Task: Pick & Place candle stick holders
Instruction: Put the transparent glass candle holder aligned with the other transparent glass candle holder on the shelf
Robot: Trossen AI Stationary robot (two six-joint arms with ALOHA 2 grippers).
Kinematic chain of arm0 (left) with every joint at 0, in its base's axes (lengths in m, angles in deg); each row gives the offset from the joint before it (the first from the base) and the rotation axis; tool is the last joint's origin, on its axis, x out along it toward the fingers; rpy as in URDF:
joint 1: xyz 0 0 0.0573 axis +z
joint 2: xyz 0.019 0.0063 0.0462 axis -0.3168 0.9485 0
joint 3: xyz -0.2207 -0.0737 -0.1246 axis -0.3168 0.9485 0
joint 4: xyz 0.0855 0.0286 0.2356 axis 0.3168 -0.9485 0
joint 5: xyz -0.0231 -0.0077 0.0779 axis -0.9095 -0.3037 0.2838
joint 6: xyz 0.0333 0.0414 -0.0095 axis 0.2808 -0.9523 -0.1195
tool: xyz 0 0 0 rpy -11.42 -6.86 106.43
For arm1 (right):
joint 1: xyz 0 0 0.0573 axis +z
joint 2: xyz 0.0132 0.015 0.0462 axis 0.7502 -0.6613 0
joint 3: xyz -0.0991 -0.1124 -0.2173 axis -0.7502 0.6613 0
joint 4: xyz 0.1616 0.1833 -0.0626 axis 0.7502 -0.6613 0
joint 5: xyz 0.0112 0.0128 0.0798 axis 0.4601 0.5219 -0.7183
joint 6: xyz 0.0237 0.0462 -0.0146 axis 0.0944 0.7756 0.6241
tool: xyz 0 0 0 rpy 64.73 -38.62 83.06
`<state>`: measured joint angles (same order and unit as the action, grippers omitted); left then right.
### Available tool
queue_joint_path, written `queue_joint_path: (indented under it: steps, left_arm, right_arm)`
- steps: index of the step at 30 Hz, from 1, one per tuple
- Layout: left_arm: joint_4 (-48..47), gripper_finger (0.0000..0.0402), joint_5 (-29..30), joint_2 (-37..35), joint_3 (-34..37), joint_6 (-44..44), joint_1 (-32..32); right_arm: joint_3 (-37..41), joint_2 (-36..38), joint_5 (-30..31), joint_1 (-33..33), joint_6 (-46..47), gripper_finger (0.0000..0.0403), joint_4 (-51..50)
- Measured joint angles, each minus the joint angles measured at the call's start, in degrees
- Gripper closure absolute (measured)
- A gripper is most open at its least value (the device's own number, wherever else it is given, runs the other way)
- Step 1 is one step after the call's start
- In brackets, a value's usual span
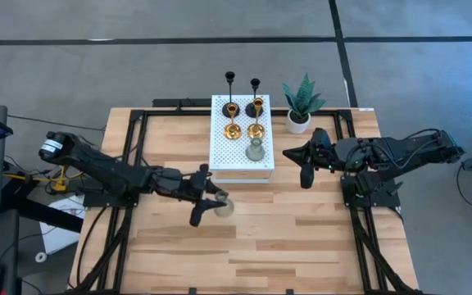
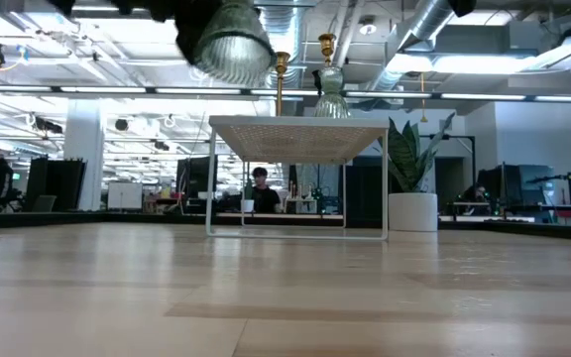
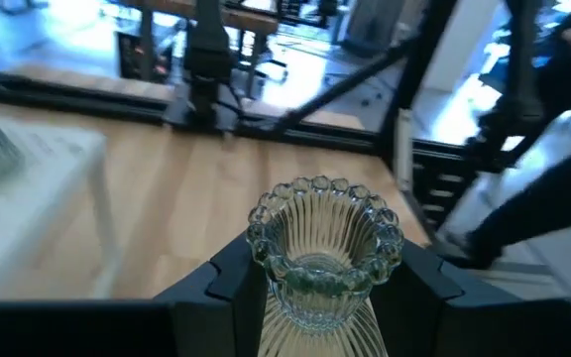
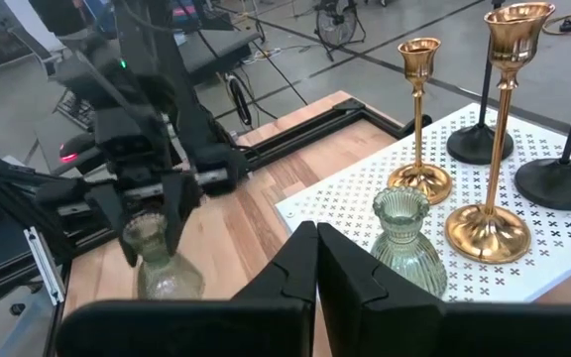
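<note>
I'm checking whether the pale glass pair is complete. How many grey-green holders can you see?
2. One grey-green holder stands on the white shelf, in front of the gold ones; the other holder is gripped in the left gripper jaws above the table.

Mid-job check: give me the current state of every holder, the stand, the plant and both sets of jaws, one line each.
Left gripper: jaws shut on a pale grey-green holder, lifted off the table.
Right gripper: jaws shut, empty, right of the stand.
Second grey-green holder: upright on the white stand.
Two gold holders: upright on the stand.
Two black holders: upright on the stand.
Potted plant: upright beside the stand.
</note>
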<state>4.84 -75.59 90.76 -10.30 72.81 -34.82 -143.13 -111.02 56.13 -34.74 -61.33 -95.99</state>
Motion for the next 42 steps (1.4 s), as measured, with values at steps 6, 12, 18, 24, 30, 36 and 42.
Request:
queue_joint_path:
  steps: [6,12,18,24,30,36,42]
  left_arm:
    - [-6.1,0.0259,7.9,0.0,-7.5,-9.1,0.7]
    - [-8.2,0.0259,13.7,0.0,-11.6,-13.5,5.9]
    - [-8.1,0.0259,13.7,0.8,-13.7,-13.6,12.5]
    - [-11.1,0.0259,11.2,4.0,-13.7,-10.3,18.1]
    - [-12.1,0.0259,11.1,7.0,-13.6,-8.9,20.7]
    - [-11.9,0.0259,11.1,7.7,-13.6,-8.8,21.8]
    - [-11.9,0.0259,11.9,7.6,-13.6,-8.8,22.0]
  right_arm:
    - [0.0,0.0,0.0,0.0,0.0,0.0403,-0.1]
    - [0.0,0.0,0.0,0.0,0.0,0.0403,-1.3]
    - [0.0,0.2,-0.1,0.0,-0.2,0.0403,-2.8]
    - [0.0,0.3,-0.3,0.0,-1.6,0.0403,-2.9]
    - [0.0,0.6,-0.6,0.0,-3.6,0.0403,-3.0]
    - [0.0,0.6,-0.6,0.0,-4.7,0.0403,-3.3]
    - [0.0,0.6,-0.6,0.0,-4.7,0.0403,-3.3]
